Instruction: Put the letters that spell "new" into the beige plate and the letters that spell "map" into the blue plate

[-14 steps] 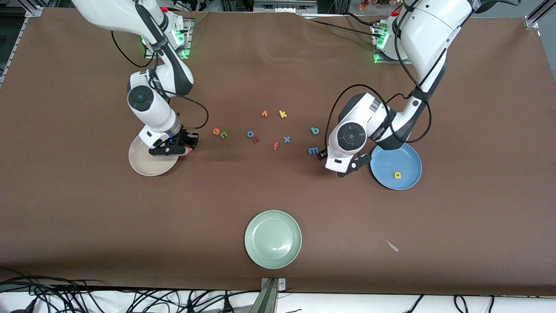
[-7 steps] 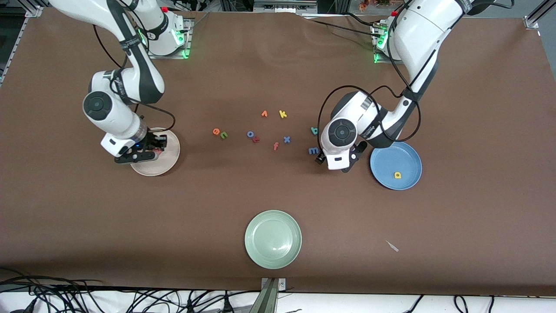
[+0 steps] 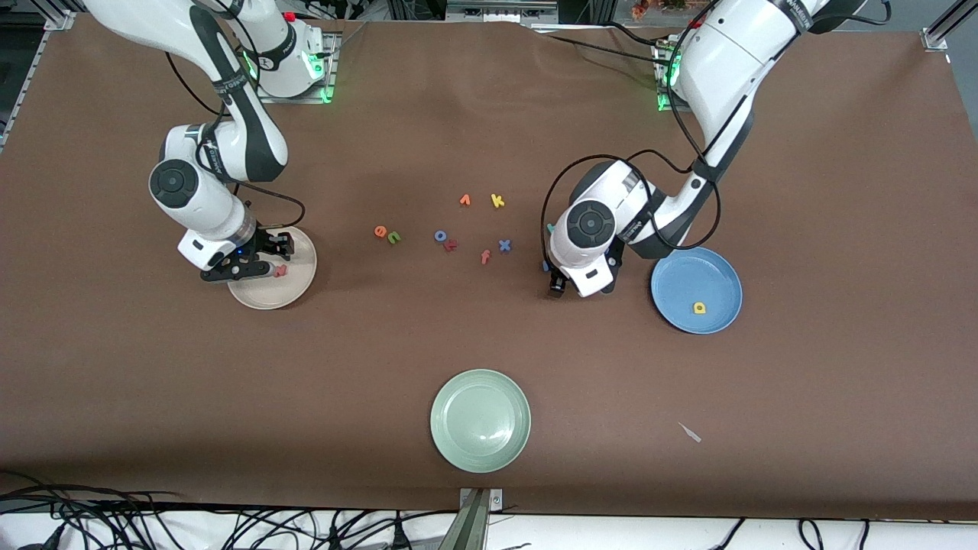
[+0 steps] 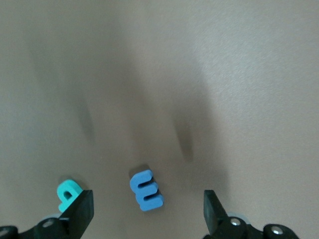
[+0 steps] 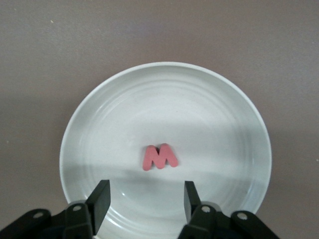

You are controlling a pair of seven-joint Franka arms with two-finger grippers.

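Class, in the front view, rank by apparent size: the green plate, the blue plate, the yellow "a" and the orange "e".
1. green plate, possibly only because it is nearer the camera
2. blue plate
3. yellow "a" and orange "e": alike

Robotics laboratory. Two white robot arms (image 3: 221, 176) are bolted to a table under a brown cloth (image 3: 489, 359); aluminium framing (image 3: 497, 9) runs along its top edge, loose cables (image 3: 229, 527) along its bottom edge.

One high camera, two wrist cameras
The front view looks down across the counter (image 3: 489, 336); wrist views look close down, one on the beige plate (image 5: 164, 99) and the other, apparently, on the blue "m" (image 4: 146, 189).
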